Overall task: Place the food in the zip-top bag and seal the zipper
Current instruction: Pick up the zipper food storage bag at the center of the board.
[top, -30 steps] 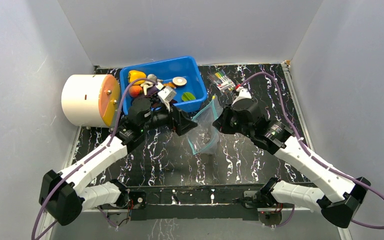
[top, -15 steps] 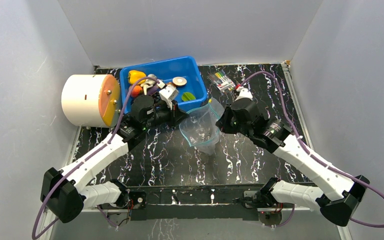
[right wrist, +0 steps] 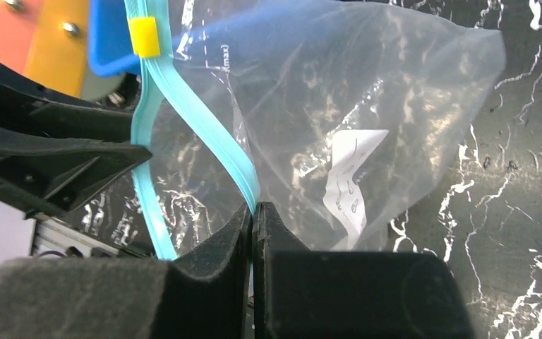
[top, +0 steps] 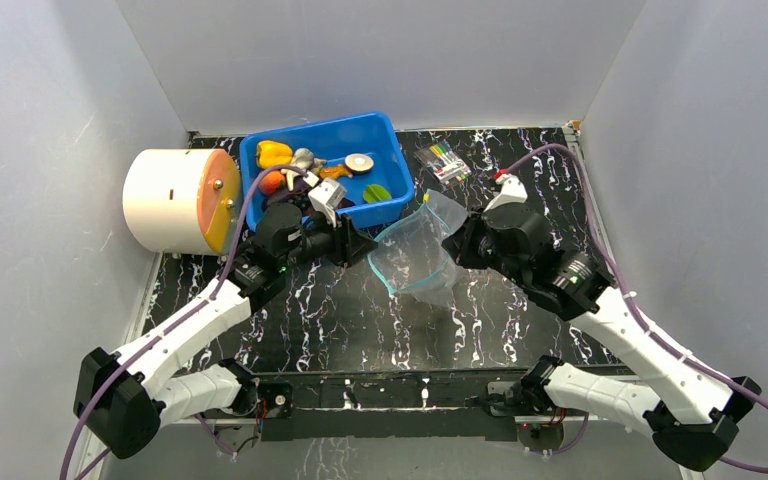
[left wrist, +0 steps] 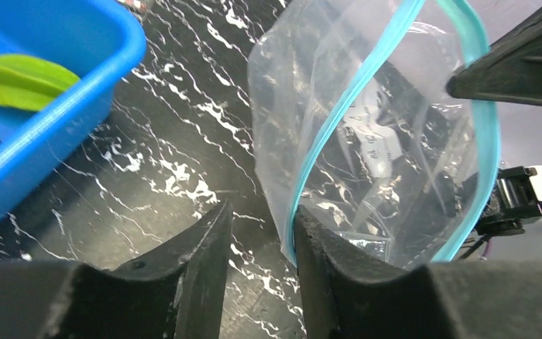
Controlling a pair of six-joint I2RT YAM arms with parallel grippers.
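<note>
A blue bin [top: 330, 127] sits at the back of the black, white-veined counter [top: 360, 320]. Just left of the bin lies a white drum [top: 165, 200] on its side, its orange face towards the bin. Right of the bin, near it, lies a clear marker packet [top: 444, 160].

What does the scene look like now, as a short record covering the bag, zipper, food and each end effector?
zip-top bag: clear, nothing seen inside
zipper: unsealed, strips apart
food: in the blue bin
left end effector: open, bag rim in the gap
right end effector: shut on the bag's rim
</note>
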